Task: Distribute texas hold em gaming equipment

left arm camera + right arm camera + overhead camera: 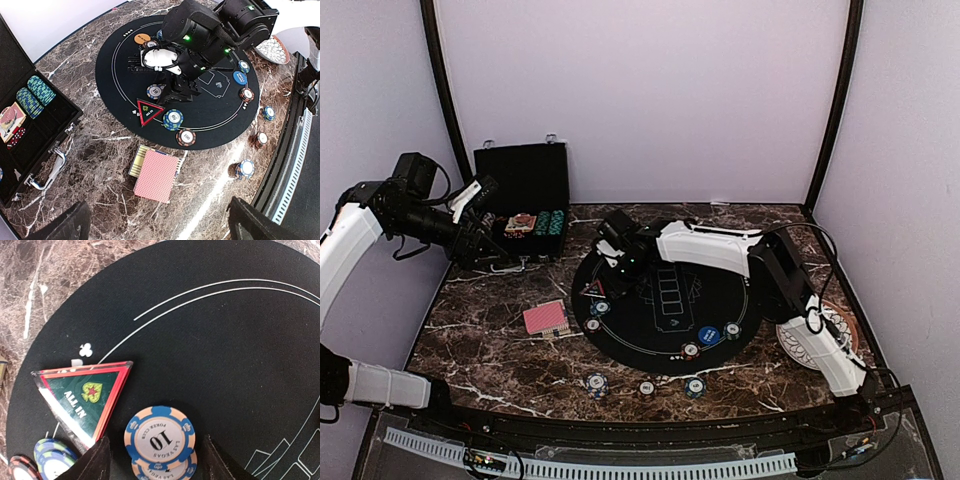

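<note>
Right gripper (157, 462) stood part-open astride stacked blue-edged round poker chips (160, 439) on black felt mat (225, 340), holding nothing; release step, seemingly; next needed straight lift clear.

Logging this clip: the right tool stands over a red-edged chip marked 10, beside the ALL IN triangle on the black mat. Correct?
No: the chip marked 10 under the right tool is blue-edged, not red-edged; the right wrist view shows it. The rest holds.
</note>
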`<act>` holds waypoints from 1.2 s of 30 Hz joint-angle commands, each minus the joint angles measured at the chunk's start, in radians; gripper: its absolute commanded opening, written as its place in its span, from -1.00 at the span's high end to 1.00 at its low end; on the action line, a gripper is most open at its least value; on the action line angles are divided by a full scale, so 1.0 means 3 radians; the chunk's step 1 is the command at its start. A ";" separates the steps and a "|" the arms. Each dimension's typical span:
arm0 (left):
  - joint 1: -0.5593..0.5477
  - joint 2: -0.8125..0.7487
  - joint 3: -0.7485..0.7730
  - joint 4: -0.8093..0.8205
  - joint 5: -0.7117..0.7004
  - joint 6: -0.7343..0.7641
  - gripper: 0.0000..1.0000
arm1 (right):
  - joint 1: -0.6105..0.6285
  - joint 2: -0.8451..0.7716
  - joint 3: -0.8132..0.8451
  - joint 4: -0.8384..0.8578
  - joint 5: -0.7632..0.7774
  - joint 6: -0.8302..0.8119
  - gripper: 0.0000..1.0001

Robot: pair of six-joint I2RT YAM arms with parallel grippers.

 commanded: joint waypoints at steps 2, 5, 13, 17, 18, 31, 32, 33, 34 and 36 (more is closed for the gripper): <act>-0.0018 -0.0061 0.0081 -0.0107 0.0064 -0.0015 -0.97 | 0.0003 -0.0529 -0.0069 -0.0034 0.0032 0.0123 -0.21; -0.0015 -0.0055 0.0106 -0.0132 0.0052 -0.0017 -0.97 | 0.0128 -0.0894 -0.0387 0.0015 0.0141 0.0149 -0.20; -0.0023 -0.0117 0.0047 -0.0228 -0.0030 0.0058 -0.97 | 0.0721 -0.1760 -0.1567 0.0226 0.0316 0.0303 -0.37; -0.0026 -0.0147 0.0052 -0.0262 -0.0086 0.0084 -0.97 | 0.1052 -0.1842 -0.1759 0.0231 0.0333 0.0277 -0.54; -0.0026 -0.0161 0.0052 -0.0269 -0.0090 0.0085 -0.97 | 0.1117 -0.1816 -0.1769 0.0229 0.0335 0.0268 -0.58; -0.0030 -0.0256 -0.0111 -0.0283 -0.0050 0.0207 -0.97 | 0.1473 -0.1310 -0.1561 0.0205 0.0047 0.0100 -0.73; -0.0030 -0.0250 -0.0114 -0.0281 -0.0052 0.0213 -0.97 | 0.1478 -0.1286 -0.1544 0.0203 0.0027 0.0081 -0.73; -0.0033 -0.0248 -0.0119 -0.0278 -0.0053 0.0229 -0.98 | 0.1481 -0.1259 -0.1523 0.0192 0.0017 0.0058 -0.74; -0.0032 -0.0240 -0.0120 -0.0269 -0.0051 0.0229 -0.97 | 0.1486 -0.1240 -0.1499 0.0173 -0.0003 0.0033 -0.74; -0.0035 -0.0230 -0.0114 -0.0261 -0.0048 0.0218 -0.97 | 0.1487 -0.1202 -0.1463 0.0152 -0.0086 -0.0018 -0.76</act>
